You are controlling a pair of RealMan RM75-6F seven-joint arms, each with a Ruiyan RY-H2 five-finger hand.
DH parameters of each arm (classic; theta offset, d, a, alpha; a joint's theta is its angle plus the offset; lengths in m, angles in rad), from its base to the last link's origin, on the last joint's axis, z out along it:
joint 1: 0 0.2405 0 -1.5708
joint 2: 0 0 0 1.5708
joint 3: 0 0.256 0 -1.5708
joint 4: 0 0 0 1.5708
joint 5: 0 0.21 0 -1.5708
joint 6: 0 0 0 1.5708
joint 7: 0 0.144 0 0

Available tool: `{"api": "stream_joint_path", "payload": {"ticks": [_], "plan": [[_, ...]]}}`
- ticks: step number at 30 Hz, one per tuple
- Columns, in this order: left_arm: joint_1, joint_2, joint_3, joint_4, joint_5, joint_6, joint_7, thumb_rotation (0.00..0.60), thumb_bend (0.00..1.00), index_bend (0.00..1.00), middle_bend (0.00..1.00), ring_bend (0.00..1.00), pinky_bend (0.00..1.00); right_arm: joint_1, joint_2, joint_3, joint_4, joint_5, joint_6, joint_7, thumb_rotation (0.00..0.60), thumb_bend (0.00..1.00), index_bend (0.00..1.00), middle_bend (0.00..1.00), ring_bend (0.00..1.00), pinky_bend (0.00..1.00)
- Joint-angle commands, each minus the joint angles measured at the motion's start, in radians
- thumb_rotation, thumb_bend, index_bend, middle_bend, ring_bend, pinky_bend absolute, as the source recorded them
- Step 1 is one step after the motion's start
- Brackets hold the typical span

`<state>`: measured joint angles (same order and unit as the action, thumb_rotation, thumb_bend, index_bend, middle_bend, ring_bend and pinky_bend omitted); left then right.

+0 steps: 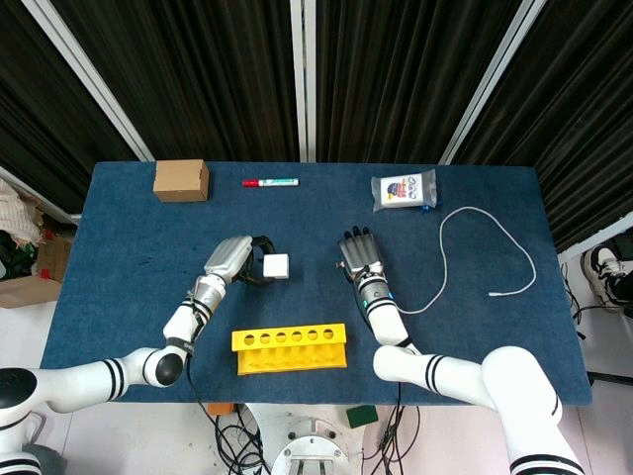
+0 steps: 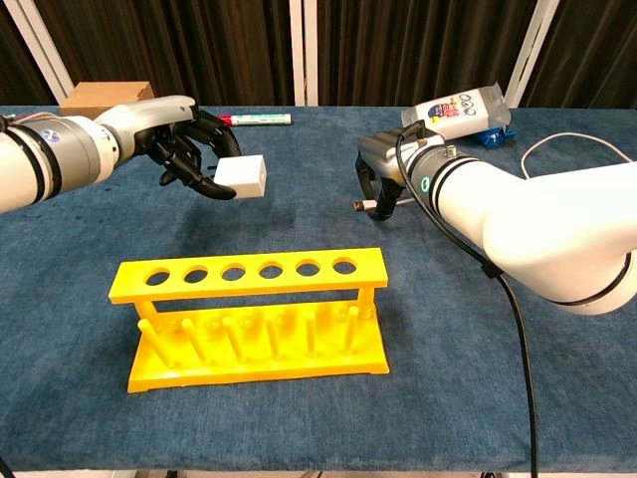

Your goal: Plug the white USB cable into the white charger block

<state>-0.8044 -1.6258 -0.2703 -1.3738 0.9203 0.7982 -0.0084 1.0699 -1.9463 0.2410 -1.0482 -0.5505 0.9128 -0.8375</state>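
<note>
Only charger lifted, charger (image 2: 241, 176) clamped in left hand (image 2: 189, 149) fingertips, plug (image 2: 364, 206) pinched under right hand (image 2: 383, 179) fingers, still apart, insertion left.

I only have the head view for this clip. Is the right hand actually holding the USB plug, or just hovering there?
Observer: Holding it. In the chest view the right hand pinches the USB plug, whose metal tip points toward the left hand.
Operator: Are plug and charger touching?
Observer: No. The white charger block, held in the left hand's fingertips, is apart from the plug, with bare table between.
Operator: Both off the table?
Observer: No, only the charger is raised above the blue tablecloth, behind the yellow test tube rack.
</note>
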Motion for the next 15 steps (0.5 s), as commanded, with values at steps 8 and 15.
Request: {"api": "stream_joint_path", "payload": {"ticks": [8,15], "plan": [[-0.001,-0.003,0.000,0.005,-0.001,-0.004,-0.003,0.600,0.20,0.62,0.53,0.69,0.79,-0.007,-0.012,0.005,0.012,-0.014,-0.007,-0.008,0.600,0.46,0.58,0.30,0.12,0.23],[-0.001,0.004,-0.005,0.002,-0.002,0.001,-0.003,0.600,0.20,0.62,0.53,0.69,0.79,-0.024,0.019,0.011,-0.043,-0.055,0.018,0.005,0.600,0.48,0.62,0.33,0.13,0.23]]}}
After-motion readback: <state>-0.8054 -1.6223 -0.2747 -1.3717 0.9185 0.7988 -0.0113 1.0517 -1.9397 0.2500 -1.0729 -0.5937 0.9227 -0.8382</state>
